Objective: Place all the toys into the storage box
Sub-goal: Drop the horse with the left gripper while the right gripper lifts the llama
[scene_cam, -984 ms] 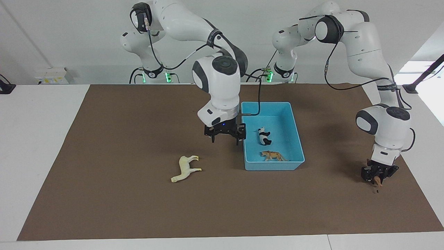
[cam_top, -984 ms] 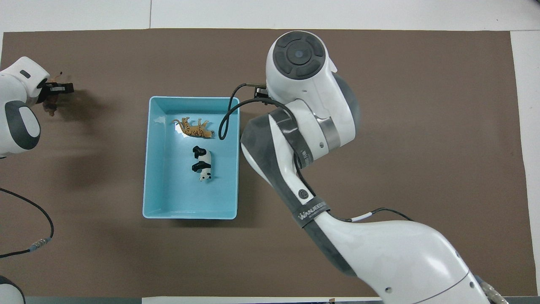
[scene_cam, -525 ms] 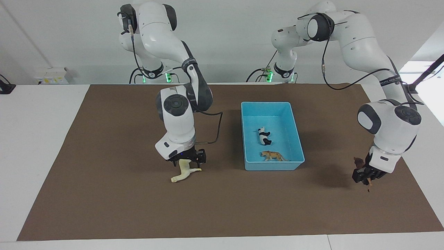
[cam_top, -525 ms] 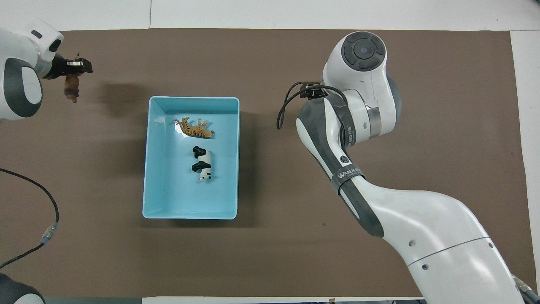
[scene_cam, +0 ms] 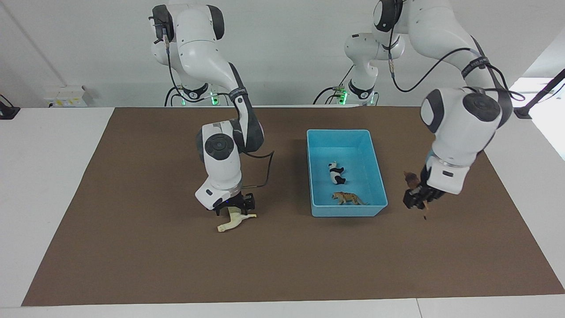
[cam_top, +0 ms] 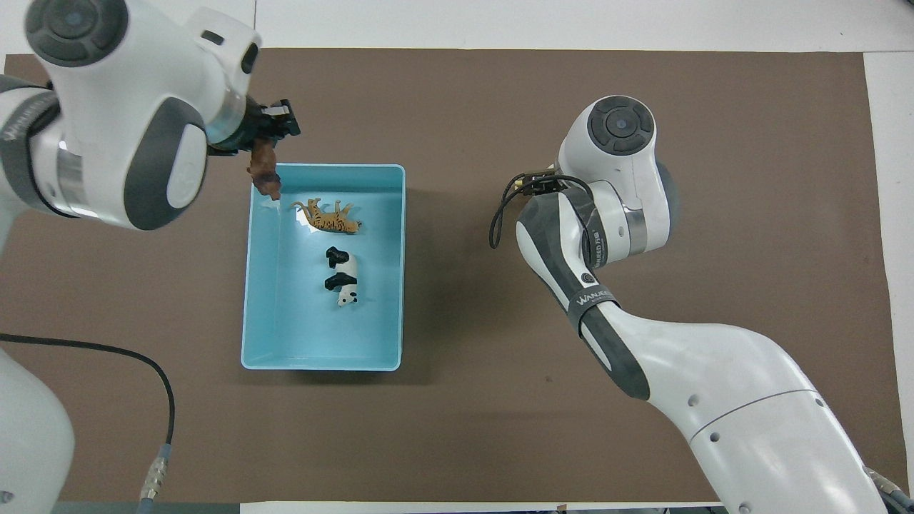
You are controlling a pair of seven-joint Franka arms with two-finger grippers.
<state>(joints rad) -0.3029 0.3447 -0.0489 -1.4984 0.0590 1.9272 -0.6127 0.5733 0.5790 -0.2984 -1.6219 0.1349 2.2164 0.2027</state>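
Note:
The light blue storage box (scene_cam: pixel 348 131) stands mid-table and holds the black-and-white panda (scene_cam: pixel 336 173) and the tan spotted cat (scene_cam: pixel 348 198), both lying on their sides. My left gripper (scene_cam: pixel 417 204) is shut on the brown lion (scene_cam: pixel 412 179) and holds it in the air beside the box, toward the left arm's end. In the overhead view the lion (cam_top: pixel 264 170) overlaps a corner of the box (cam_top: pixel 325 165). My right gripper (scene_cam: pixel 234 211) is low over the cream-white horse (scene_cam: pixel 231 222) lying on the mat, fingers open around its hindquarters. The overhead view hides the horse under the right arm.
A brown mat (scene_cam: pixel 132 247) covers the table, with white table edge around it. The right arm's wrist is above the horse and its cable hangs toward the box. The left arm's cable (cam_top: pixel 143 364) trails over the mat.
My left gripper has risen and carried the lion toward the box. My right gripper has moved across and down over the horse, which still lies on the mat.

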